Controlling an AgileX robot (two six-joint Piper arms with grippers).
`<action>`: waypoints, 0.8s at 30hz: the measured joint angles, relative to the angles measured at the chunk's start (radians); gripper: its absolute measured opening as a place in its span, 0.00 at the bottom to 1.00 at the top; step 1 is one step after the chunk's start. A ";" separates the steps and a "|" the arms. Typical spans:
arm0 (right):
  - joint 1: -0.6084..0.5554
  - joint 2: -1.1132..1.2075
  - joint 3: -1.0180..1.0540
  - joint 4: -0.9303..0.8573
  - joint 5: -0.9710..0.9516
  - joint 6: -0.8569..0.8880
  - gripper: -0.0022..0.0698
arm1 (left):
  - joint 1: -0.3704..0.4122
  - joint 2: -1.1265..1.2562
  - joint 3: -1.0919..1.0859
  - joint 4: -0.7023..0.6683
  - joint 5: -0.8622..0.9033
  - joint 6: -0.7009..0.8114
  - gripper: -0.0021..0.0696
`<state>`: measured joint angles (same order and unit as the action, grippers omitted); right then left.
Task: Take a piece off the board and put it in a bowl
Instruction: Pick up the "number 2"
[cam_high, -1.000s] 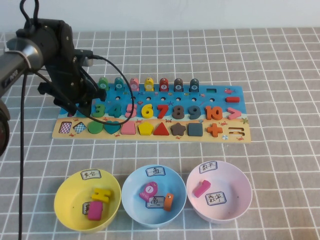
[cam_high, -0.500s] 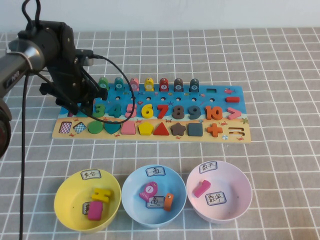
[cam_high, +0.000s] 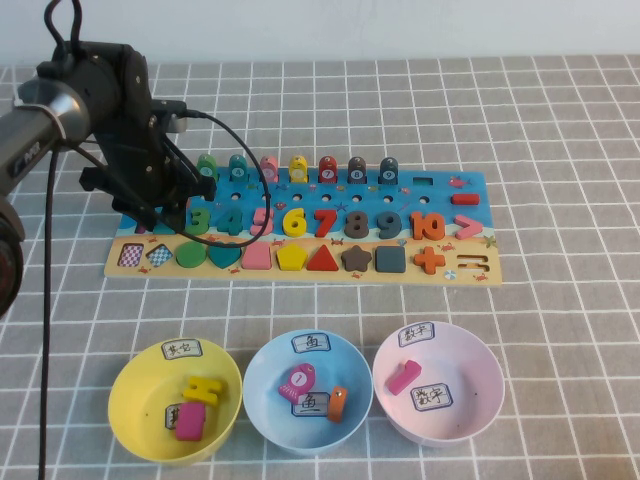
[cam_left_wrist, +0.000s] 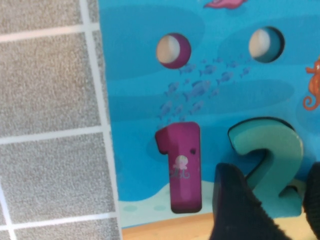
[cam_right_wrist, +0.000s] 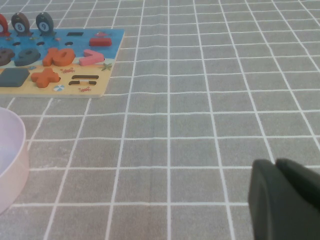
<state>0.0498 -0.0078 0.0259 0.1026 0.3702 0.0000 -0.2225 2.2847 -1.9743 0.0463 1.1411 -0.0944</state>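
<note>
Fingers (cam_left_wrist: 235, 205) of the left gripper (cam_left_wrist: 267, 210) are standing apart, unclenched, straddling the lower half of the teal "2" piece (cam_left_wrist: 270, 150), which is sitting in its recess at the left end of the board (cam_high: 440, 262), just beside the magenta "1" (cam_left_wrist: 182, 167). In the high view the left gripper (cam_high: 160, 210) is hanging low over that corner and hiding the piece. Nothing is being gripped yet.

Judging by its look, the piece is light, stiff painted wood, flat and fairly slick, so it is probably best pinched across its narrow width on the outer edges, with the pads low enough to catch the sides rather than sliding off the top face. It seems unlikely to break, though it could tip or stick in the cut-out.

Moving rightward, numerals 3 to 10 are reading along the blue strip. Below, the yellow bowl (cam_high: 135, 425) and the light blue bowl (cam_high: 262, 410) are carrying white labels with Chinese characters, too small to read surely; the pink bowl (cam_high: 480, 400) appears labelled 数字.

Far right, the right gripper (cam_right_wrist: 285, 200) is hovering over bare table, well apart from the board, its blades appearing pressed together and empty.
</note>
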 joint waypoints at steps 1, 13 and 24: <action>0.000 0.000 0.000 0.000 0.000 0.000 0.01 | 0.000 0.000 0.000 0.000 0.002 0.000 0.41; 0.000 0.000 0.000 0.000 0.000 0.000 0.01 | 0.000 0.002 -0.005 -0.002 0.015 -0.004 0.32; 0.000 0.000 0.000 0.000 0.000 0.000 0.01 | 0.000 0.020 -0.067 -0.002 0.066 -0.004 0.32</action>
<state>0.0498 -0.0078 0.0259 0.1026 0.3702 0.0000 -0.2225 2.3048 -2.0411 0.0442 1.2067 -0.0986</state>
